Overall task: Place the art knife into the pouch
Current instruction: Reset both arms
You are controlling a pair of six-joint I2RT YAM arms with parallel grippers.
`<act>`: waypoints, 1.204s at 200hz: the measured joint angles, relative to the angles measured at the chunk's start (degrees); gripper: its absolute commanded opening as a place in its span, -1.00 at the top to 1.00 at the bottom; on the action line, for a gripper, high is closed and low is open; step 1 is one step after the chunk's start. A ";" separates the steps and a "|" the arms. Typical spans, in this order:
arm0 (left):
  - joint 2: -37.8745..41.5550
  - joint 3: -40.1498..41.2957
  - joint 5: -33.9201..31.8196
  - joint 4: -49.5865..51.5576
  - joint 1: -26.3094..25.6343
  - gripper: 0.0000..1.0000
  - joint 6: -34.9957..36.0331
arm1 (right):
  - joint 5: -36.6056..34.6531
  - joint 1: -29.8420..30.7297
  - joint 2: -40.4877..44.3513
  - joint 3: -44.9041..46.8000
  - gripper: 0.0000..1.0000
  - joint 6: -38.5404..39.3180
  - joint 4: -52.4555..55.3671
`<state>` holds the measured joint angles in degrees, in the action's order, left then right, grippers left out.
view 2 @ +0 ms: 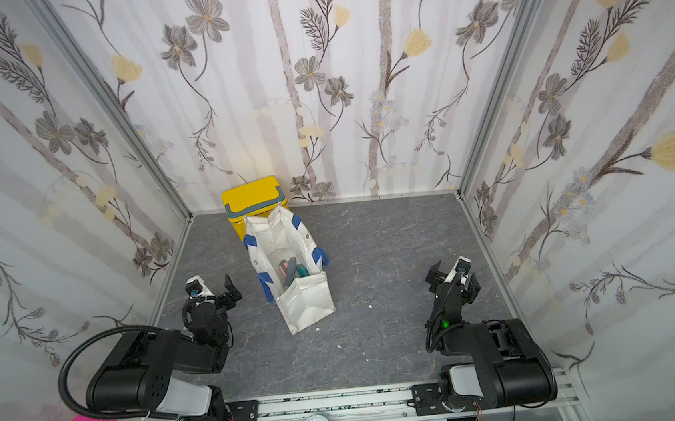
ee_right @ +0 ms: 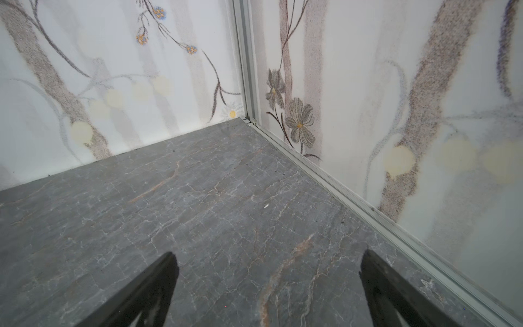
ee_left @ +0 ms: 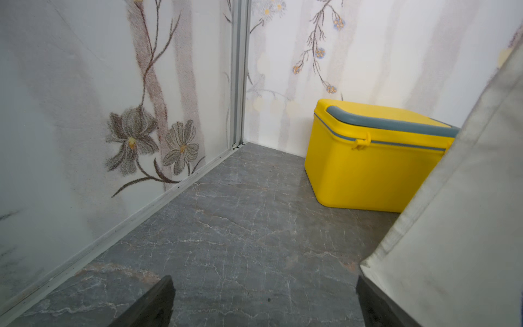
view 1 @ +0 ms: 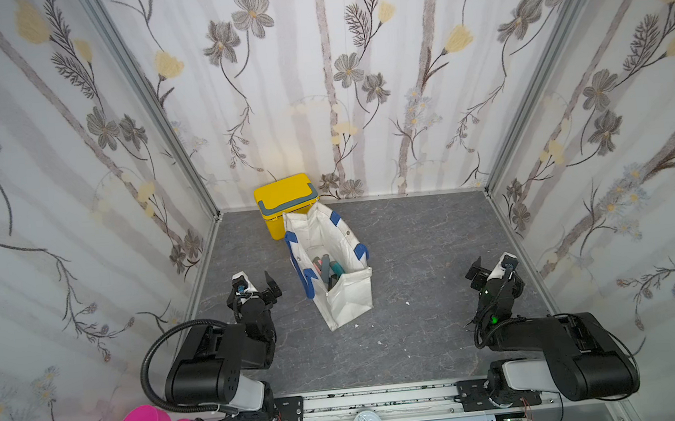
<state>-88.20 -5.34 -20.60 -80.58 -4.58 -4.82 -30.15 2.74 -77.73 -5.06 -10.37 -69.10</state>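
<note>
- In both top views the pouch point(view 1: 347, 298) point(view 2: 306, 306) stands open near the middle of the table point(view 1: 415, 254). Its far end, at 12 o'clock, comes up to a yellow box point(view 1: 280, 195). Slim tools point(view 1: 326, 268) lie in its bottom. The art knife is probably one of them, but I cannot tell which. No knife lies out on the table.
- The left gripper point(view 1: 256, 281) sits near the pouch at its 9 o'clock, and the right gripper point(view 1: 491, 267) is well apart at its 3 o'clock. Both are spread wide and carry nothing.
- In the left wrist view the left gripper point(ee_left: 263, 297) is splayed and empty. One finger is just beside the pouch's canvas wall point(ee_left: 452, 226), perhaps touching it. A sideways swing of this arm could catch the soft canvas or a blue strap point(view 1: 299, 273). That could tip the pouch and spill the tools.
- In the right wrist view the right gripper point(ee_right: 268, 277) gapes wide and empty over bare table. Neither pouch nor knife shows, so this camera cannot guide a reach from here.
</note>
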 measured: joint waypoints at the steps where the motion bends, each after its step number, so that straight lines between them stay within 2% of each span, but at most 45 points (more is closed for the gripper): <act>1: -0.33 0.07 0.09 -0.42 0.00 -1.00 0.09 | 0.11 -0.04 -0.04 -0.02 -0.99 0.00 -0.11; 19: -3.98 0.57 0.96 -5.86 -0.68 -1.00 1.07 | 2.12 -1.03 -0.68 -1.07 -0.99 -0.02 -2.25; 60: -4.76 0.28 1.62 -9.81 -2.67 -1.00 3.52 | 7.21 -2.47 -1.60 -1.31 -0.99 0.09 -4.50; 99: -3.93 -5.09 0.79 -6.14 -2.43 -1.00 4.39 | 15.41 -2.49 -7.82 -2.97 -0.99 2.89 -7.39; 125: -3.50 -6.91 1.01 -1.92 -0.50 -1.00 3.19 | 18.27 -2.38 -8.13 -4.74 -0.99 4.04 -7.06; 159: -3.17 -7.30 2.67 1.36 1.49 -1.00 1.42 | 19.32 -2.21 -8.31 -4.90 -0.99 4.85 -6.38; 241: -3.06 -7.30 3.89 2.14 1.29 -1.00 1.09 | 19.28 -1.73 -8.59 -4.90 -0.99 5.14 -6.54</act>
<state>-91.26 -12.64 -16.71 -78.43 -3.29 -3.73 -10.87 1.02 -86.32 -9.96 -5.23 -75.64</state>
